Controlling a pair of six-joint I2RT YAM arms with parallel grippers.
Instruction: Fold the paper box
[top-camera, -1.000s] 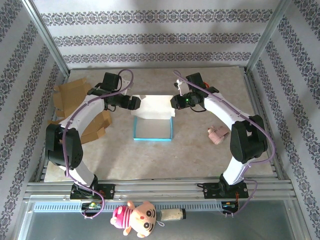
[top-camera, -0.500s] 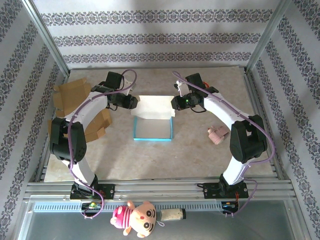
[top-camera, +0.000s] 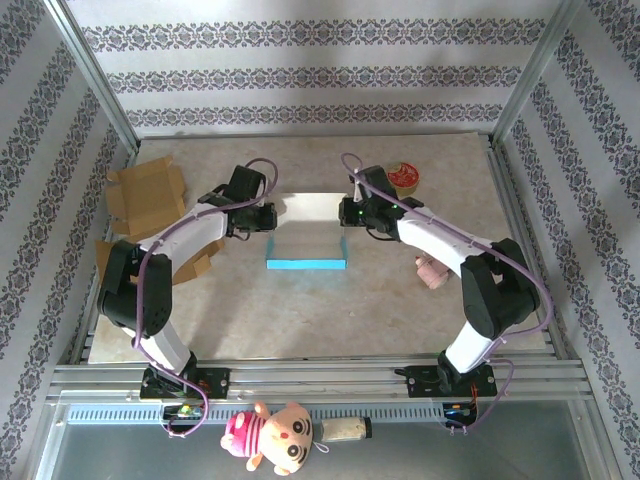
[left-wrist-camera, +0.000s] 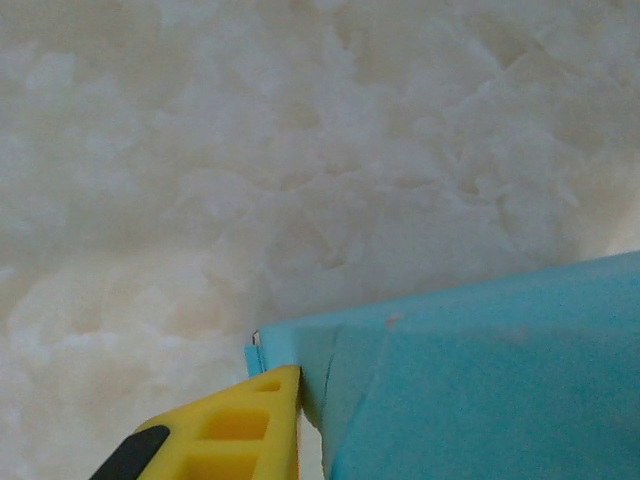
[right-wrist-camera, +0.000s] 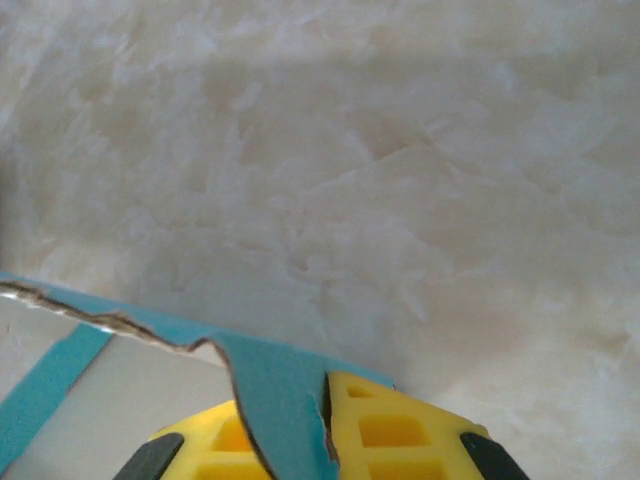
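One blue-and-white paper box sits between my two grippers at mid-tabletop, its white panel spanning the gap from one to the other and its blue wall on the side nearer the arm bases.

The left gripper meets the box at its left end. On the left wrist camera, one yellow finger lies against the torn corner of the blue wall. The finger's partner is hidden behind the card, so I cannot tell whether this gripper is clamped or merely touching.

The right gripper is at the box's right end. On the right wrist camera, a ragged blue flap runs down between the two yellow fingers, which stand narrow with the card pinched between them.

Brown corrugated cardboard pieces, at least two, lie well out beyond the left gripper, towards the frame's left post. One round red-rimmed tin stands just behind the right gripper. One small pink plush toy lies nearer the bases, beside the right arm's forearm. One pink-and-yellow plush doll rests on the front rail, well apart from both grippers.
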